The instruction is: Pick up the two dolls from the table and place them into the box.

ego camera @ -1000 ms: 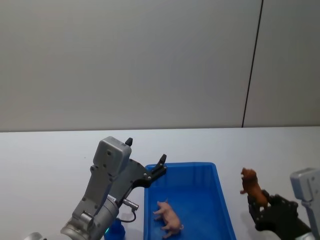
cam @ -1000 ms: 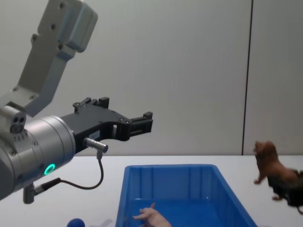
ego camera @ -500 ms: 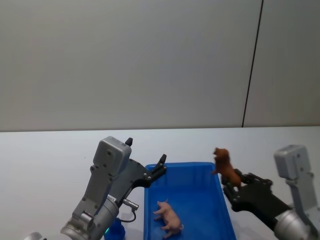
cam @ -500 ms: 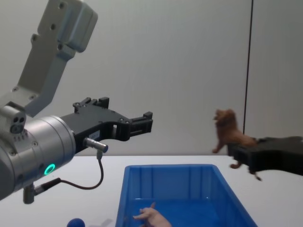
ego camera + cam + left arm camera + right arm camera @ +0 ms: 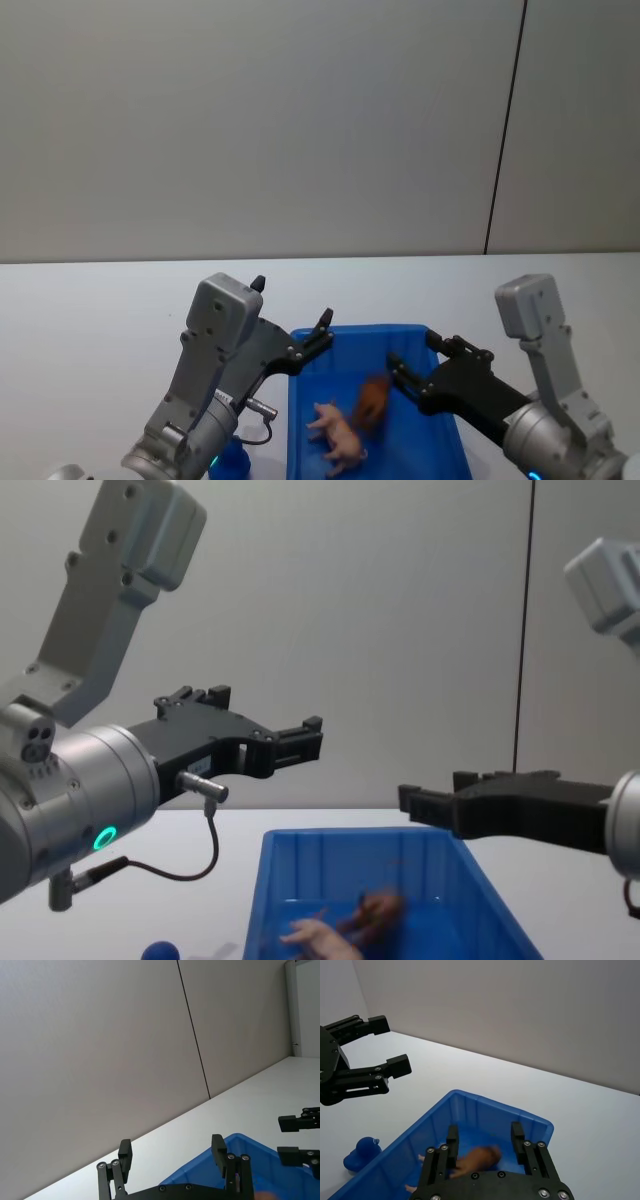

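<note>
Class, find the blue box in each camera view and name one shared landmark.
Head view: blue box, bottom centre.
Left wrist view: box corner just beyond the left end effector.
Right wrist view: box beneath the right end effector.
Chest view: box, bottom centre.
Shared landmark: the open left end effector.

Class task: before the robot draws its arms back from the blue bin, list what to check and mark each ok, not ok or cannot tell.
1. Pale pink doll lies inside the box: ok.
2. Reddish-brown doll is within the box walls: ok.
3. Reddish-brown doll at rest: cannot tell, it is blurred.
4. Right gripper open, empty, over the box: ok.
5. Left gripper open, raised above the box: ok.
</note>
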Robot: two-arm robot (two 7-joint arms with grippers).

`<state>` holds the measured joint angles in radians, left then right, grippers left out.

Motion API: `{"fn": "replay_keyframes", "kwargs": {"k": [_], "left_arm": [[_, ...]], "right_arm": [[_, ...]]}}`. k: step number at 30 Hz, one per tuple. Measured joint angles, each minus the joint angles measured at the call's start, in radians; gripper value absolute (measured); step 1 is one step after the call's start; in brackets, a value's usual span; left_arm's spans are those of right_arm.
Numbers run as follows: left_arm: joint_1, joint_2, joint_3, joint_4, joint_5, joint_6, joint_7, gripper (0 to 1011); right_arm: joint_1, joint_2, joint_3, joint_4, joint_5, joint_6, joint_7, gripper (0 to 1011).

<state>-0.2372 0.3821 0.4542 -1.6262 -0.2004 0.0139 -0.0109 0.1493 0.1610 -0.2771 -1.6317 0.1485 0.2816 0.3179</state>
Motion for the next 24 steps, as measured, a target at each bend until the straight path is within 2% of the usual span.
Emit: {"fn": "replay_keyframes", "kwargs": {"k": [2, 6, 13, 15, 24], "left_arm": [[0.0, 0.0, 0.0, 0.0, 0.0, 0.0, 0.0, 1001], [0.0, 0.0, 0.0, 0.0, 0.0, 0.0, 0.0, 1001], [0.0, 0.0, 0.0, 0.0, 0.0, 0.0, 0.0, 1001], [0.0, 0.0, 0.0, 0.0, 0.0, 0.0, 0.0, 1001], [0.0, 0.0, 0.0, 0.0, 0.0, 0.0, 0.0, 1001]], "right_arm": [[0.005, -0.004, -0.002, 0.007, -0.001, 0.003, 0.0, 631], [0.008, -0.006, -0.002, 0.011, -0.001, 0.004, -0.008, 790], [-0.007, 0.001, 0.003, -0.003, -0.001, -0.003, -0.054, 972], [-0.016, 0.006, 0.006, -0.013, 0.001, -0.008, -0.074, 1001], [-0.064, 0.034, 0.028, -0.061, 0.023, -0.029, -0.158, 1001]]}}
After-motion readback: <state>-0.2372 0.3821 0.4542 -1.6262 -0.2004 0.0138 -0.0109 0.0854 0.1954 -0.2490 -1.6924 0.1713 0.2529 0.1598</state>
